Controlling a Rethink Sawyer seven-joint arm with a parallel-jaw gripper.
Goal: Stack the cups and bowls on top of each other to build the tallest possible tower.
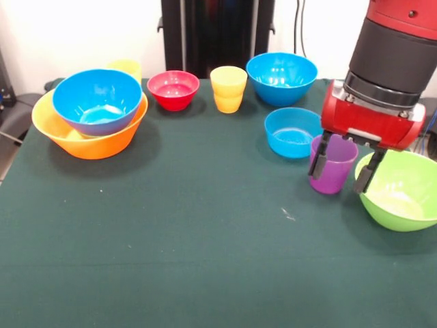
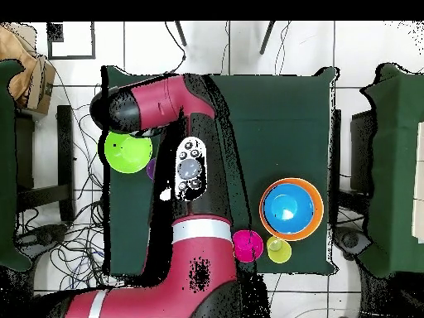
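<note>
Your claw (image 1: 342, 172) hangs open in the air near the bench's (image 1: 171, 225) right edge, not yet clamped; the tower (image 1: 92, 116) waits at the far-left corner.

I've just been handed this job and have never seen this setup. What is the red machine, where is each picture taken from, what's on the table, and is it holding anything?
The red and black machine is a robot arm; its gripper is the two-fingered part at its end. One picture looks across the table at the robot; the other looks straight down from above, where the arm covers much of the table.

On the green cloth: a blue bowl nested in an orange bowl, a yellow cup behind them, a red bowl, another yellow cup, two more blue bowls, a purple cup and a lime green bowl.

The open gripper hangs in the air, holding nothing; the purple cup stands on the table, not lifted.
</note>
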